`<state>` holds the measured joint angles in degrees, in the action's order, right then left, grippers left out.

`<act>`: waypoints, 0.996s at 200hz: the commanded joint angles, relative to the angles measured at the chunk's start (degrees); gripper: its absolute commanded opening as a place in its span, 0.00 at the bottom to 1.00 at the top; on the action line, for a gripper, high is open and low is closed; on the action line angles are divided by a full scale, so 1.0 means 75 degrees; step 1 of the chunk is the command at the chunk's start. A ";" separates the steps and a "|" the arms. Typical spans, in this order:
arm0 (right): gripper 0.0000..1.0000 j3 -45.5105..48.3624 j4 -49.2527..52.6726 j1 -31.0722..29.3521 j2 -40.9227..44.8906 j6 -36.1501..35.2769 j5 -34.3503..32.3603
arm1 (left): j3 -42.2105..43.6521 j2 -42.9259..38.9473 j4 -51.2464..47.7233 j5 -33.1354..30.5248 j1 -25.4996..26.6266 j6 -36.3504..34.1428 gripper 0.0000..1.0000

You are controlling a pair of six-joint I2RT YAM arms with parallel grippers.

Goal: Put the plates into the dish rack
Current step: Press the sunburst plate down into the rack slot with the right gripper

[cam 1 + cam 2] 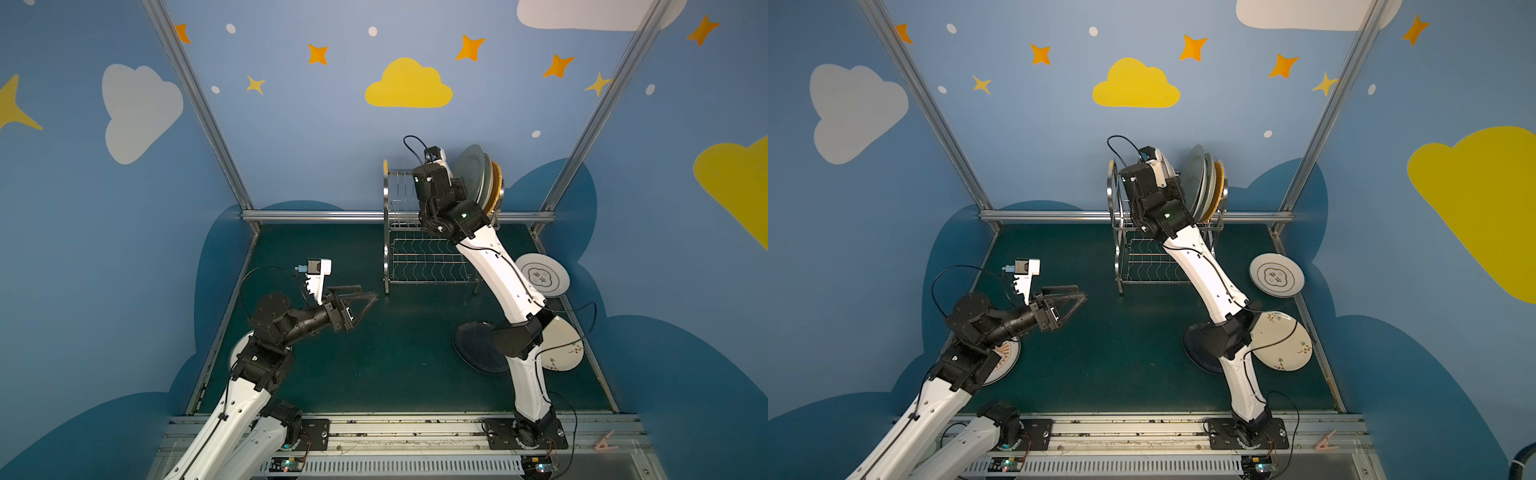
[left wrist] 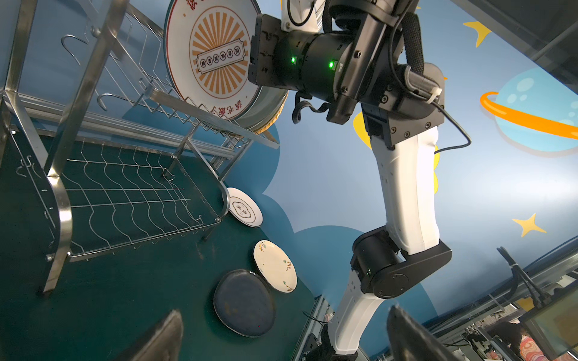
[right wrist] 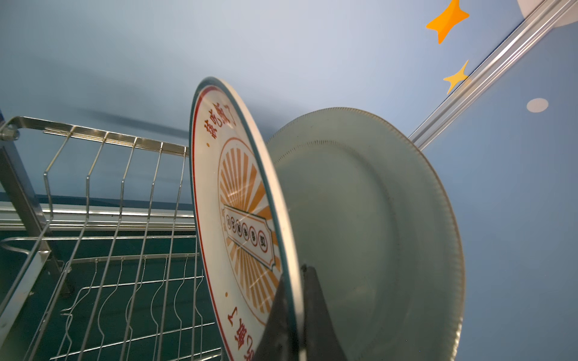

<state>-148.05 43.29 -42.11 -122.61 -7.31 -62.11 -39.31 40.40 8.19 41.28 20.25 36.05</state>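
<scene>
We are watching the right tool [image 3: 297, 300] pinching the rim of a white sunburst plate [image 3: 237, 218], jaws closed tight on the edge. It is holding the plate upright at the upper tier of the dish rack [image 1: 415, 266]. The plate is sitting just beside a grey-green plate [image 3: 359, 234], which is standing in front of an orange woven plate [image 1: 496, 178].

Red Chinese characters are running round the held plate's rim, and a banner across the orange rays is carrying six small ringed characters. We are not managing to read any of them.

The left tool [image 1: 368, 292] is hovering high over the desk [image 1: 395, 353], jaws spread wide and gripping nothing.

Flat on the desk at the right, we are seeing a lettered plate [image 1: 542, 275] with characters in its centre, a floral plate [image 1: 569, 349] and a black plate [image 1: 473, 349]. A second sunburst plate [image 1: 1009, 357] is peeking out from under the left arm.
</scene>
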 commanded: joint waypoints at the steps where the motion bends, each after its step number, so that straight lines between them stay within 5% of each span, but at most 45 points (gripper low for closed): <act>1: 0.02 -0.0224 -0.0393 -0.0160 -0.0266 -0.0023 0.0007 | -0.0009 -0.0008 0.0198 -0.0023 -0.0030 -0.0002 1.00; 64: 0.02 -0.0229 -0.0300 -0.0171 -0.0317 0.0110 -0.0110 | -0.0014 -0.0003 0.0182 -0.0020 -0.0035 0.0006 1.00; 199: 0.00 0.0274 0.1391 -0.0136 0.0205 0.2011 0.0256 | -0.0017 -0.0020 0.0209 0.0005 -0.0034 0.0047 1.00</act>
<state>-148.14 49.15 -43.29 -122.89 3.03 -64.90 -39.31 40.45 8.19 41.28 20.25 36.27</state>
